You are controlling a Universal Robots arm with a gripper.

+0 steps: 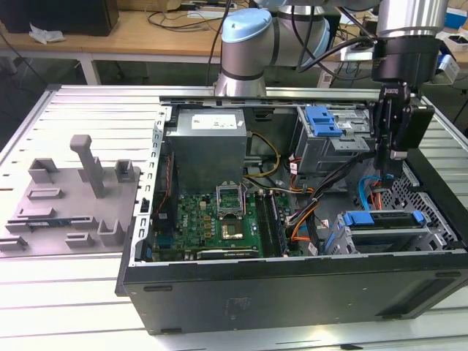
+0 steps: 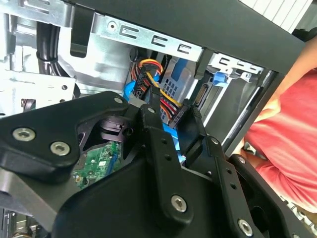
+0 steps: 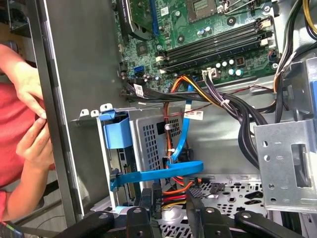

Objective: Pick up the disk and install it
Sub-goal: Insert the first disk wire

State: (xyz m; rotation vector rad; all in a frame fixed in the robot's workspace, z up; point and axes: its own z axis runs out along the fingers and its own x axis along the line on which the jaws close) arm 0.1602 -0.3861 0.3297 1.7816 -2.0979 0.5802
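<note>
Disk [image 1: 382,221] appears seated in the drive cage [image 3: 148,144] at a corner of the computer case [image 1: 292,292], blue bracket uppermost, probably so its tabs latch. The hand [image 1: 387,167] hangs just above, fingers gripping a wired connector [image 3: 158,197]. The white sticker [image 1: 212,121] is unreadable.

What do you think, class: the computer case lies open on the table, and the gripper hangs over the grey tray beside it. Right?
Not quite. The computer case does lie open on the table, but the gripper hangs over the open case itself, at the exterior view's right, not over the grey tray, which sits at that view's left. The exterior view shows this.
</note>
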